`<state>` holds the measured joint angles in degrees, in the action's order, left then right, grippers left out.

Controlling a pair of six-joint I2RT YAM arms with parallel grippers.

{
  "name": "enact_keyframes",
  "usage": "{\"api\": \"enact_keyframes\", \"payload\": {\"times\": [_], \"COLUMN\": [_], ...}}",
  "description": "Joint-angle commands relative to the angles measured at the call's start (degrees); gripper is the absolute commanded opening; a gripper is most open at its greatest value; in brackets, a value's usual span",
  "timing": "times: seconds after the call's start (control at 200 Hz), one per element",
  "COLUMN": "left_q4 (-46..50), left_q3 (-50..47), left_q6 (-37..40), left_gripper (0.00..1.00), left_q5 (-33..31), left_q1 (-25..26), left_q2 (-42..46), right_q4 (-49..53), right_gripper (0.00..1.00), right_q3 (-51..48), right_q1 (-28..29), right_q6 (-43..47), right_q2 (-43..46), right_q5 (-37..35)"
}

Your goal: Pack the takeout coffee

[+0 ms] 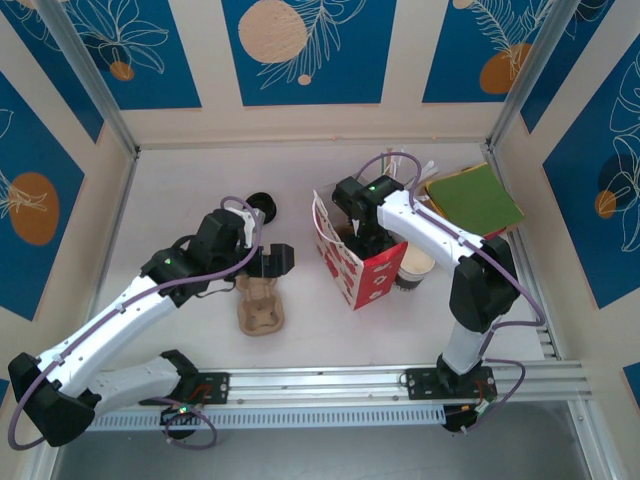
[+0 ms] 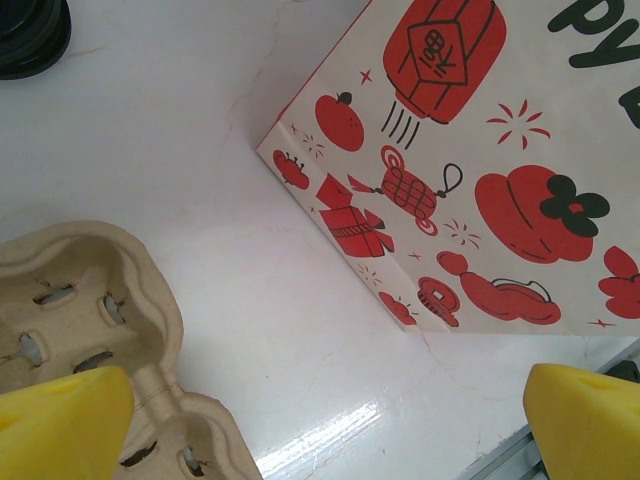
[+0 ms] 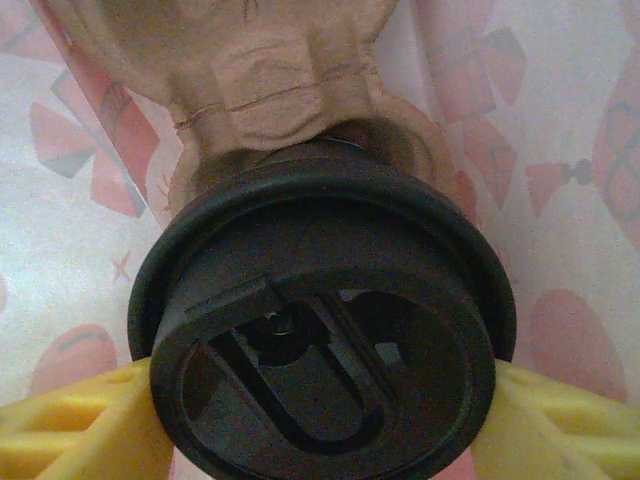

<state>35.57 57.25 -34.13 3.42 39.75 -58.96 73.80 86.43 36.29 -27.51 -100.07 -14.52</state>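
Observation:
The takeout coffee shows as its round black lid (image 3: 325,340); the cup body is hidden beneath it. My right gripper (image 3: 325,430) is shut on it, a yellow finger (image 3: 80,425) pressed against each side. It hangs inside the red-and-white paper bag (image 1: 355,268), just over a pulp carrier (image 3: 270,80) lying in the bag. From above, my right gripper (image 1: 358,235) reaches down into the bag's open top. My left gripper (image 1: 275,262) stands open and holds nothing, just left of the bag (image 2: 470,170).
A second pulp cup carrier (image 1: 260,305) lies on the table under my left gripper. A lidless cup (image 1: 415,268) stands right of the bag. Spare black lids (image 1: 262,207) sit behind the left arm. Green napkins (image 1: 475,198) lie at the back right.

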Motion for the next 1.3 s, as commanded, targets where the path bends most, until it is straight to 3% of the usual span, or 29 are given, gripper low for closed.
{"api": "enact_keyframes", "payload": {"times": [0.0, 1.295], "left_q4": [0.55, 0.12], "left_q3": [0.14, 0.29], "left_q6": [0.23, 0.55], "left_gripper": [1.0, 1.0], "left_q5": [0.18, 0.86], "left_q1": [-0.5, -0.47], "left_q2": [0.38, 0.24], "right_q4": [-1.15, -1.65], "right_gripper": [0.68, 0.68], "right_q3": [-3.4, -3.51], "right_q1": [-0.49, -0.83], "right_q6": [-0.35, -0.15], "right_q2": [-1.98, -2.85], "right_q5": [1.6, 1.87]}}
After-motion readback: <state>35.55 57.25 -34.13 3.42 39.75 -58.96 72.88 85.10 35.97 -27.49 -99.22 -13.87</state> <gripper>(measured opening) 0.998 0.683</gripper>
